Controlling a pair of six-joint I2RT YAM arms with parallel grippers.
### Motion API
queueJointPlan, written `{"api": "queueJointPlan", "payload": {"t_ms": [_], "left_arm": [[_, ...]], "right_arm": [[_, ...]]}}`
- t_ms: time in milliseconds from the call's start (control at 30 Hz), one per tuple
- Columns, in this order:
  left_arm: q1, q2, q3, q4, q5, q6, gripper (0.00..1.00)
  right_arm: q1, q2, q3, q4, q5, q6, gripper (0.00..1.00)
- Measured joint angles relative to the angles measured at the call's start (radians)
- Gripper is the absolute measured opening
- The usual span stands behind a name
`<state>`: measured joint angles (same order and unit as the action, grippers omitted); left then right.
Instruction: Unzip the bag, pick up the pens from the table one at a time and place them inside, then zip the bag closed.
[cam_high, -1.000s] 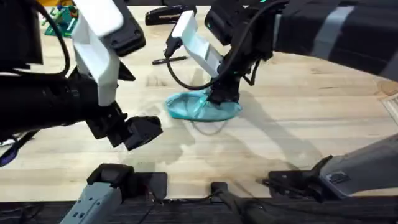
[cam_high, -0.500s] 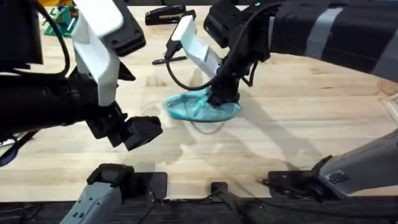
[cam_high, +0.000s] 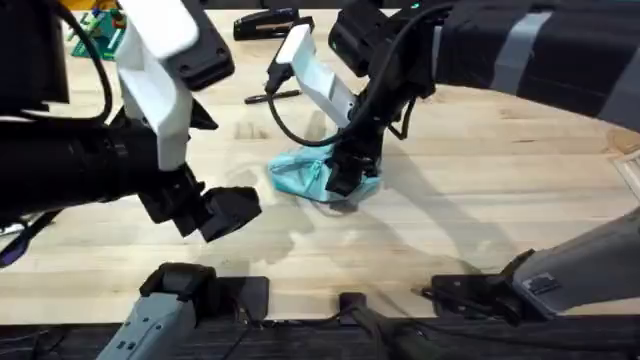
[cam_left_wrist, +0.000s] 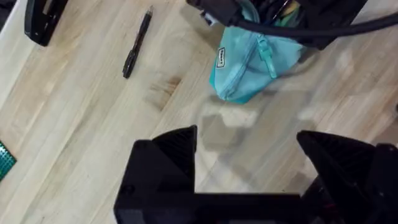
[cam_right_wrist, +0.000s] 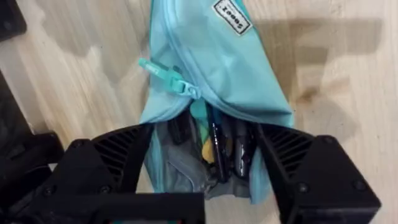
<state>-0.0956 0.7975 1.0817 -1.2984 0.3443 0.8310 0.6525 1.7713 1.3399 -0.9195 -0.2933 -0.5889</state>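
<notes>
The pale plank table (cam_high: 480, 200) takes up most of the overhead view, with both arms' bases along its bottom edge. The right arm, the biggest dark mass, reaches in from the upper right down to the middle of the frame, and the left arm hangs at the left of the frame.

The left gripper (cam_high: 225, 212) hovers over bare wood at centre left, well apart from the bag, its fingers spread and holding nothing.

The bag (cam_high: 300, 177) lies just left of centre in the overhead view, bunched up. The right gripper (cam_right_wrist: 205, 163) stands over its near end with the fingers spread, one on each side of the mouth. From the right wrist view the zipper is run back part of the way: the pull tab (cam_right_wrist: 165, 76) sits near mid-length and pens show inside the gap.

One slim black pen (cam_high: 274, 96) lies on the table at the upper middle of the overhead view, near a black stapler (cam_high: 268, 22) at the top edge.

The main risk I see is the soft pouch itself. With nothing pinning it, any push or pull from the right gripper may drag or crumple it and not open it, and the mouth could fold shut before the last pen arrives. The stapler lies close to the pen, so a loose reach could nudge either. The narrow opening could also let the pen tip catch on the fabric edge and slide back out.
</notes>
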Motion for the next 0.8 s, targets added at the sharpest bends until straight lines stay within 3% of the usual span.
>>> {"api": "queueJointPlan", "payload": {"t_ms": [500, 800], "left_arm": [[0.000, 0.000, 0.000, 0.000, 0.000, 0.000, 0.993], [0.000, 0.000, 0.000, 0.000, 0.000, 0.000, 0.993]], "right_arm": [[-0.002, -0.012, 0.000, -0.001, -0.011, -0.018, 0.997], [-0.002, -0.218, 0.000, -0.028, -0.029, 0.006, 0.997]]}}
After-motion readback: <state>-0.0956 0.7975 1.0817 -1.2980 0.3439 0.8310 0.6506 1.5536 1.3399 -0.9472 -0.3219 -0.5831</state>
